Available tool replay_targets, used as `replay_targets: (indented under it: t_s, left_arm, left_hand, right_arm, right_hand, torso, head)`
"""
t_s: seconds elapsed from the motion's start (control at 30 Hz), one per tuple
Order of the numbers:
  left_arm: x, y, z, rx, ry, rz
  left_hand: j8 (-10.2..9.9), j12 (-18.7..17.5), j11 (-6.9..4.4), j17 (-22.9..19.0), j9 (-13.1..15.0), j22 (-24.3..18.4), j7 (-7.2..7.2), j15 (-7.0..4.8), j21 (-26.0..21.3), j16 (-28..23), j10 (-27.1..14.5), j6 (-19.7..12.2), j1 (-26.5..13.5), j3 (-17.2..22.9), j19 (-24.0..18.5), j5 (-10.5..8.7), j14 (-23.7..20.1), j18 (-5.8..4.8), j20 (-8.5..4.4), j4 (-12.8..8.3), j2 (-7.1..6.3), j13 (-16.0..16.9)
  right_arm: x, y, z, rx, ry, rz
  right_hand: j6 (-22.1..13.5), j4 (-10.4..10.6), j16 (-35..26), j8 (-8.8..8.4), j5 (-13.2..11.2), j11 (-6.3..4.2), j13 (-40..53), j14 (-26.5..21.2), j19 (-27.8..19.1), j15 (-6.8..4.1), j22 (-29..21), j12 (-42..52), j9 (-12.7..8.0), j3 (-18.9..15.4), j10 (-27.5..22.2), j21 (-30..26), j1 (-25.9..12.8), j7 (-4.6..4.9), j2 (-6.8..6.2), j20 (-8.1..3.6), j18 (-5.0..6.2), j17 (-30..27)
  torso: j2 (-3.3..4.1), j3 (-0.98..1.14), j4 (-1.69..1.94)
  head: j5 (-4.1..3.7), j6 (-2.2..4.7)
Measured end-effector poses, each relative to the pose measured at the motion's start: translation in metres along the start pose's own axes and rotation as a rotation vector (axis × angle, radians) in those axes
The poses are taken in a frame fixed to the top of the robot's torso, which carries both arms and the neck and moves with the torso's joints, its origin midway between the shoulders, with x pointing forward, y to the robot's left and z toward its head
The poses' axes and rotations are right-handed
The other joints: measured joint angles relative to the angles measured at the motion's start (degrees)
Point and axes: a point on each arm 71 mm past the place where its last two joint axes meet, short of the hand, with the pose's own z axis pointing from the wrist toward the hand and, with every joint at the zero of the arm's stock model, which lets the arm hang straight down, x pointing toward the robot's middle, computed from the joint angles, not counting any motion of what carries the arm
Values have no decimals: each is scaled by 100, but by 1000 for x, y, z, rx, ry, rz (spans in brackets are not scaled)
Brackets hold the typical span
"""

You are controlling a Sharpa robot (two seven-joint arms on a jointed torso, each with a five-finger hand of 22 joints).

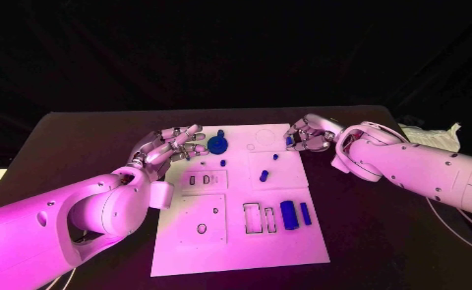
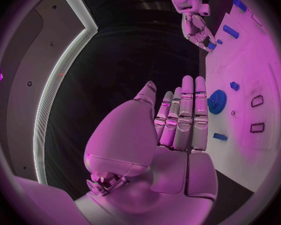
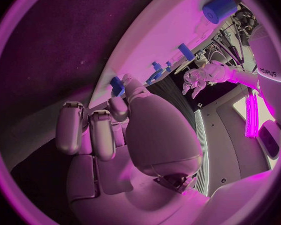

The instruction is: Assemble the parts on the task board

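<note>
The white task board [image 1: 246,235] lies mid-table. A blue gear [image 1: 217,145] sits near its far left corner, just beside the left hand [image 1: 169,148], which hovers with fingers straight and apart, holding nothing. The right hand [image 1: 309,136] is at the board's far right edge, fingers curled around a small blue part [image 1: 291,141]; it seems pinched, though the view is poor. A blue block [image 1: 288,214] and a thin bar [image 1: 306,213] lie near the slots. The gear looks light, rigid and smooth, best pinched across its toothed rim.
</note>
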Motion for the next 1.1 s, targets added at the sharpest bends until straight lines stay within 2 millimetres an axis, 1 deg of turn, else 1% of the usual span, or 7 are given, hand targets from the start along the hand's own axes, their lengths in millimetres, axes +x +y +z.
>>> replay_targets:
  t_s: [0.27,0.33,0.43,0.9,0.93,1.03,1.1]
  left_arm:
    - [0,0,0,-1,0,0]
    - [0,0,0,-1,-1,0]
    - [0,0,0,-2,-1,0]
    - [-1,0,0,-4,-2,1]
    - [-1,0,0,-4,-2,1]
    - [-1,0,0,-4,-2,1]
    - [-1,0,0,-4,-2,1]
  left_hand:
    - [0,0,0,0,0,0,0,0,0,0,0,0,0,0,0,0,0,0,0,0,0,0]
    - [0,0,0,4,0,0,0,0,0,0,0,0,0,0,0,0,0,0,0,0,0,0]
    - [0,0,0,5,0,0,0,0,0,0,0,0,0,0,0,0,0,0,0,0,0,1]
    - [0,0,0,4,0,0,0,0,0,0,0,0,0,0,0,0,0,0,0,0,0,1]
    - [0,0,0,4,0,0,0,0,0,0,0,0,0,0,0,0,0,0,0,0,0,1]
    - [0,0,0,10,0,0,0,0,0,0,0,0,0,-16,0,0,0,-1,0,-16,0,-4]
    - [0,0,0,10,0,0,0,0,0,0,0,0,0,-16,0,0,0,0,0,-16,0,-4]
  right_arm:
    - [1,0,1,6,2,-1]
    - [1,-1,0,10,2,-3]
    - [0,-2,0,15,2,-6]
    - [0,-4,0,31,1,-15]
    - [0,-4,0,31,1,-15]
    - [0,-2,0,28,-3,-15]
    - [1,0,0,23,-8,-13]
  right_hand:
    - [160,-8,-1,44,-47,0,41,1,21,-41,38,37,30,40,0,0,-2,-57,32,-21,0,1]
    - [161,-22,20,44,-76,0,51,1,21,-41,44,39,34,86,0,9,0,-58,61,-21,0,1]
    - [161,-24,20,44,-76,0,50,1,42,-41,49,44,36,88,0,22,2,-58,63,-42,-1,1]
    - [161,-39,19,44,-112,0,49,22,41,-61,48,44,35,103,0,22,8,-58,68,-42,0,0]
    - [161,-34,19,44,-173,-8,49,22,41,-61,48,44,38,141,-8,22,7,-58,69,-42,0,0]
    - [256,-62,19,61,-489,-21,49,0,45,-83,55,53,56,304,-21,22,-39,-93,115,-45,0,0]
    - [331,-90,33,94,-600,-21,48,2,72,-104,87,67,69,387,-21,31,-54,-124,130,-72,-1,0]
  torso:
    - [0,0,3]
    - [0,0,2]
    - [0,1,2]
    - [0,2,1]
    - [0,3,-1]
    - [0,3,-2]
    - [0,4,-1]
  head:
    - [-7,-10]
    - [-8,-13]
    - [-7,-17]
    - [-11,-30]
    - [-11,-31]
    - [-12,-32]
    - [-12,-35]
